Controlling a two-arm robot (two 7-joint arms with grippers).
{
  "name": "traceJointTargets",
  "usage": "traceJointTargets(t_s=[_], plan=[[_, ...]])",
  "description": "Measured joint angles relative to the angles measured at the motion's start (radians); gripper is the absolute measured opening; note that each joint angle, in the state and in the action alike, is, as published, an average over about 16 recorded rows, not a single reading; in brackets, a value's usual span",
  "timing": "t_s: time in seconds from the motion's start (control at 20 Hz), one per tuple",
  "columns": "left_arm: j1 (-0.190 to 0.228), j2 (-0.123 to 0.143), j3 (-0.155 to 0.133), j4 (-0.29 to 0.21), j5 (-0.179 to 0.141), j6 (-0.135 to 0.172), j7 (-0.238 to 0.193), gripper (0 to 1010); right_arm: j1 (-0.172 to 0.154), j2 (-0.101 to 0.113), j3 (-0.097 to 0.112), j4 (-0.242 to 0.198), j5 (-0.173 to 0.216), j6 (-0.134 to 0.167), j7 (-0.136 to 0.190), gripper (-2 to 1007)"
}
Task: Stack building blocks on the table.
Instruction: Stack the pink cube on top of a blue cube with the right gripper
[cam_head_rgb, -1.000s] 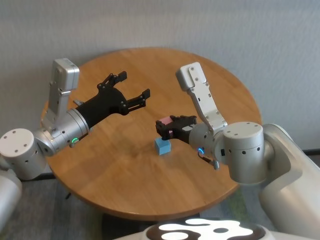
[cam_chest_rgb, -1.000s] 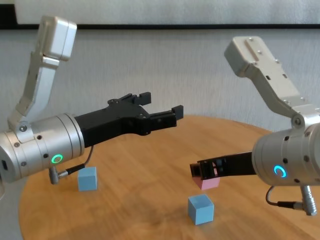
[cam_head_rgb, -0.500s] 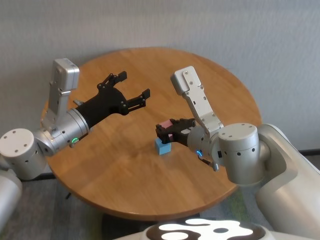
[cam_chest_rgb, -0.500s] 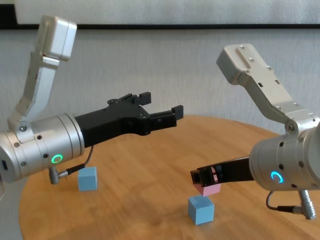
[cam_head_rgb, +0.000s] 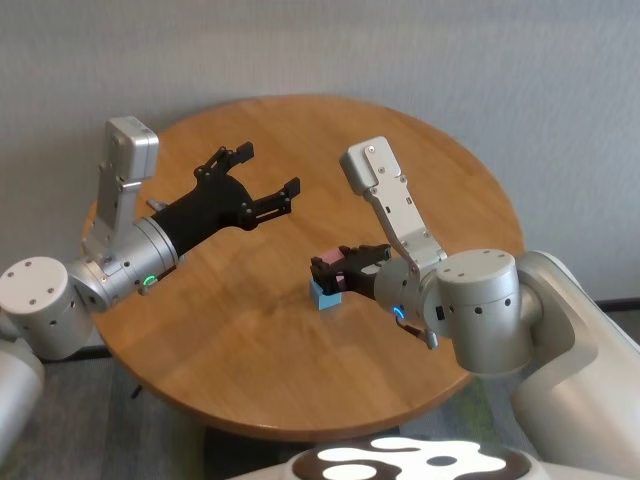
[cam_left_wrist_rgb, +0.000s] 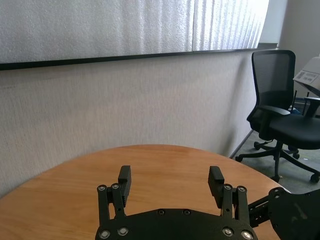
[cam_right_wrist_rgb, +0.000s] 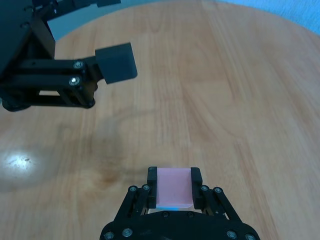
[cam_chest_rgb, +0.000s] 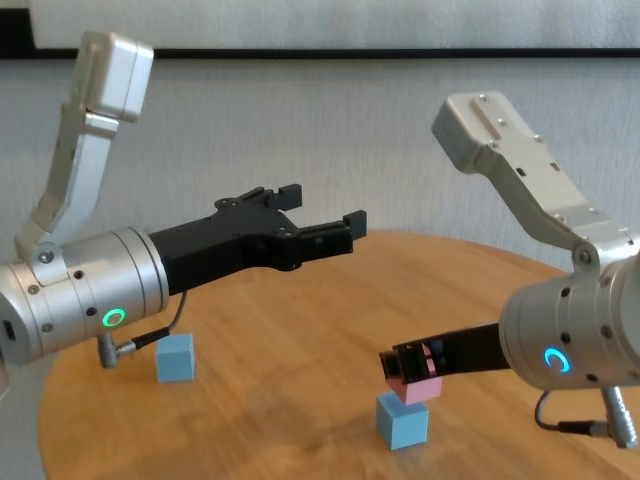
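Observation:
My right gripper (cam_head_rgb: 331, 268) is shut on the pink block (cam_chest_rgb: 421, 386) and holds it directly over a light blue block (cam_chest_rgb: 402, 421) near the middle of the table (cam_head_rgb: 250, 350). The pink block's underside is at the blue block's top; I cannot tell if they touch. In the right wrist view the pink block (cam_right_wrist_rgb: 174, 187) sits between the fingers, with a sliver of blue (cam_right_wrist_rgb: 171, 206) under it. A second light blue block (cam_chest_rgb: 175, 357) lies on the table to the left, under my left forearm. My left gripper (cam_head_rgb: 266, 171) is open and empty, raised above the table.
The left gripper's fingers (cam_right_wrist_rgb: 116, 62) hover beyond the stack in the right wrist view. An office chair (cam_left_wrist_rgb: 280, 115) stands beyond the table's far edge (cam_left_wrist_rgb: 150, 148). A grey wall lies behind.
My right gripper has moved down and slightly left with the pink block, from beside and above the light blue block to directly on top of it. The left arm has not moved.

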Motion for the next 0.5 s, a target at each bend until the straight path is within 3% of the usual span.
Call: traceJointTargets(t_s=[0.5], plan=[[0.0,0.0,0.0,0.0,0.0,0.0,0.0,1002,-0.013,-0.014,0.001,-0.002,-0.023,0.008,0.002,357]])
